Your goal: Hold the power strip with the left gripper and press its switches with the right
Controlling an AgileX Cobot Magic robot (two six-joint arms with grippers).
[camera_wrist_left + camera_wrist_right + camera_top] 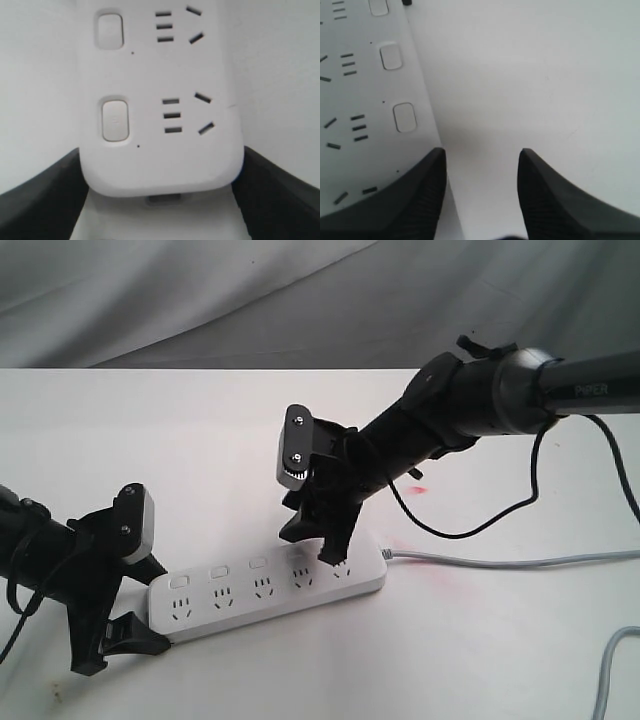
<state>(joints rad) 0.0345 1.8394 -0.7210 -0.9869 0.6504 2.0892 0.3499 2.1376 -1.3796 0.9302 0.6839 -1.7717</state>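
Near left: the left gripper (pixel 148 605) grasps the near-left end of the power strip (pixel 265 595), its fingers (pixel 45 195) pressed against both long sides. The strip lies flat on the white desk (pixel 480 640), running diagonally towards the far right, with its switches (pixel 219 571) in a row along the far edge. At the strip's right end, the right gripper (pixel 482 152) is released: one finger is over the strip, contact unclear, and the other over bare desk. A grey cord (pixel 500 562) exits right.
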